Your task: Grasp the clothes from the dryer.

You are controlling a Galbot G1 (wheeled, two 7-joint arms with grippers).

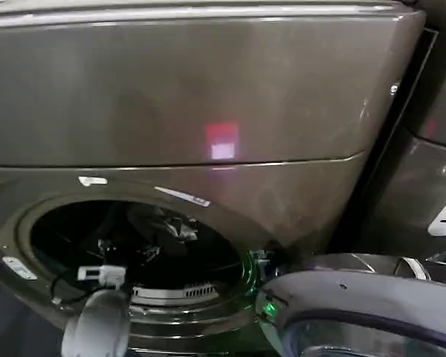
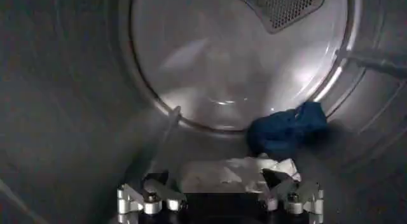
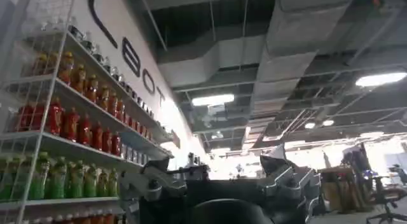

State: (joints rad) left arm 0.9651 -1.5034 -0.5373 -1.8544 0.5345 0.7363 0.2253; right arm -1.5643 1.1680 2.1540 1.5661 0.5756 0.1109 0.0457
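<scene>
The large bronze-grey front-loading dryer (image 1: 208, 111) stands with its round porthole open and its grey-rimmed glass door (image 1: 357, 312) swung out to the right. The left arm reaches through the porthole, and its left tool (image 2: 219, 196) sits low inside the shiny metal drum (image 2: 82, 117), jaws spread wide and holding nothing. Directly between those open jaws, on the drum floor, lies the small wrinkly whitish-grey garment bundle (image 2: 226, 171); whether the fingertips (image 2: 276, 179) already touch the cloth is hard to tell, but they flank it closely. Just beyond the bundle and to its right, near the drum's back wall, rests the crumpled dark blue garment (image 2: 286, 130), touching or nearly touching the pale one. The step in hand looks like the final approach for a grasp on the whitish bundle: the tool is lined up but has not yet clamped. The next move probably calls for a small push down and forward so the jaws bite into a fold, then a firm close before drawing the arm back out through the porthole; thin cloth may slip from a shallow pinch. The right tool (image 3: 222, 190) is parked away from the dryer, pointing up toward the ceiling beside a wire shelf of coloured bottles (image 3: 70, 130), its jaws apart and empty.
</scene>
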